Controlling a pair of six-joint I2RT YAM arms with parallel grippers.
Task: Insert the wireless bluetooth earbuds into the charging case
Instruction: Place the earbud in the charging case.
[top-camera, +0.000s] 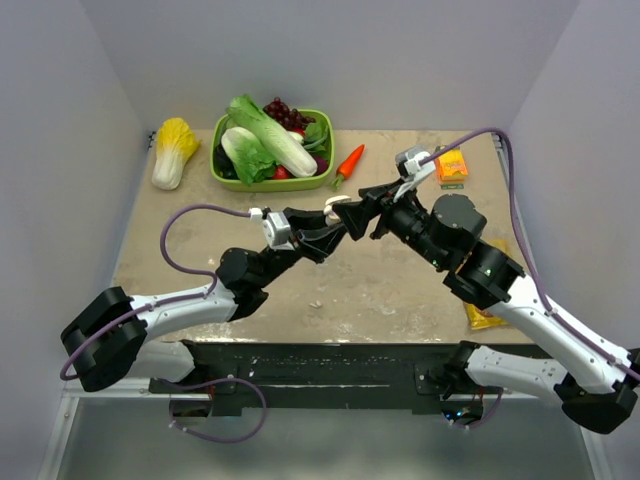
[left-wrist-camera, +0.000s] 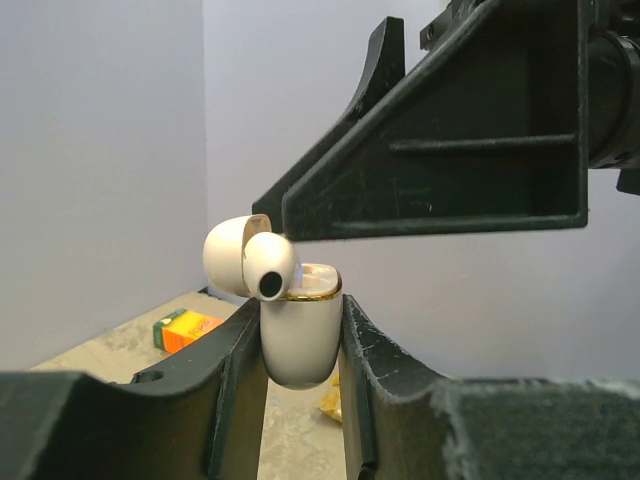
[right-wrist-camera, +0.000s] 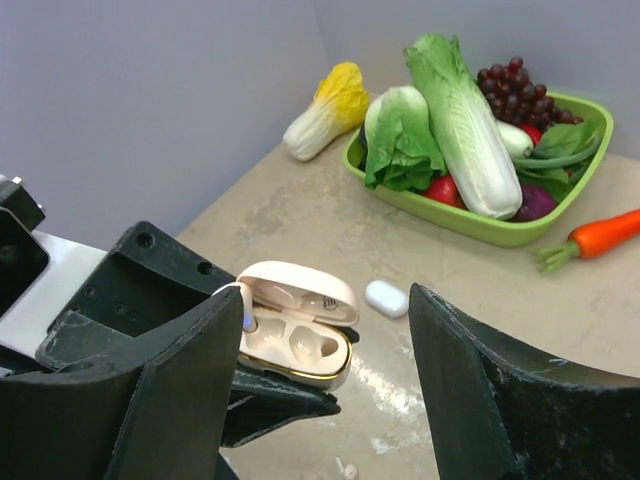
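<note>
Green vegetable basket (top-camera: 270, 185) sits between a yellow cabbage (top-camera: 174, 150) and a carrot (top-camera: 350, 161).

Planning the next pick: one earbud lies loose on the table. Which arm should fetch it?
Right. The left gripper is clamped on the open charging case, so it is busy. The right gripper stands open and empty, with the earbud on the table in view between its fingers.

Raised left fingers (left-wrist-camera: 225, 385) pinch inward; right fingers (right-wrist-camera: 500, 390) spread wide opposite.
</note>
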